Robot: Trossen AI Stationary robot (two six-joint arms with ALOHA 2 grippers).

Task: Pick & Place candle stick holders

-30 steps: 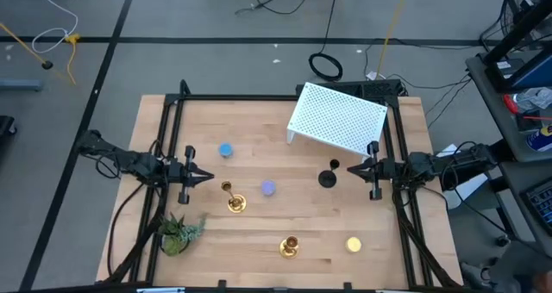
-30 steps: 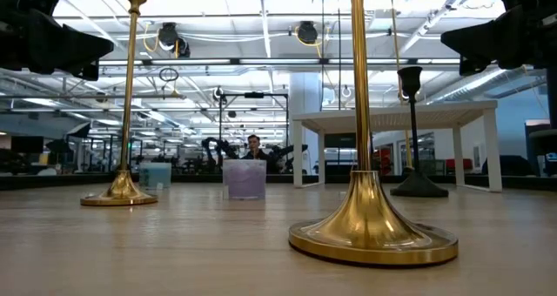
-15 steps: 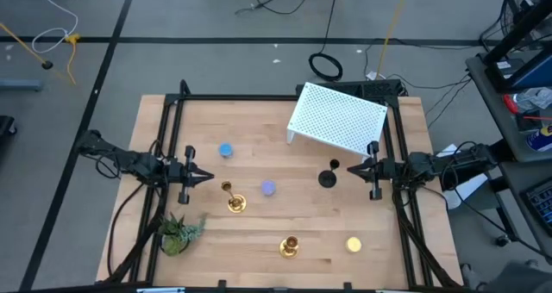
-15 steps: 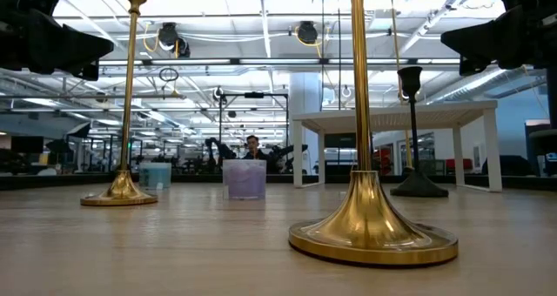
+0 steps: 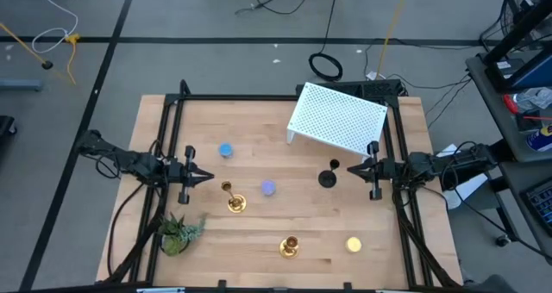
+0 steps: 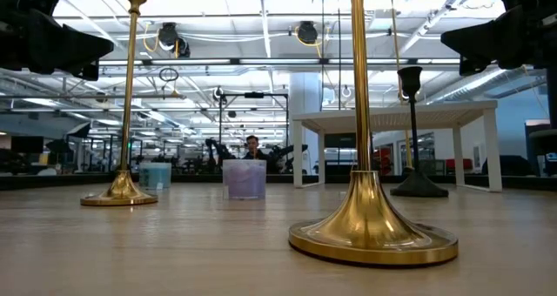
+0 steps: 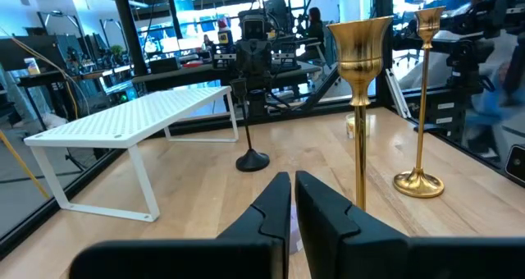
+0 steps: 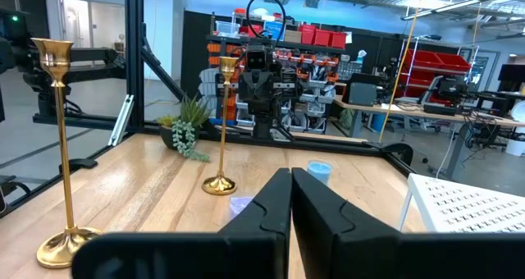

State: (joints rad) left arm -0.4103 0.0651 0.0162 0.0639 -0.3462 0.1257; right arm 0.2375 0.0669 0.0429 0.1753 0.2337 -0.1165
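Observation:
Two brass candle stick holders stand on their round bases, one at left centre and one near the front edge. A black holder stands at right centre. Low round blue, lilac and yellow holders sit on the wooden table. My left gripper hovers at the left side, shut and empty, close to the left brass holder. My right gripper hovers at the right side, shut and empty, next to the black holder.
A white perforated stand stands at the back right of the table. A small green plant sits at the front left. A black frame runs along the table's left, far and right sides. A person shows far behind the table.

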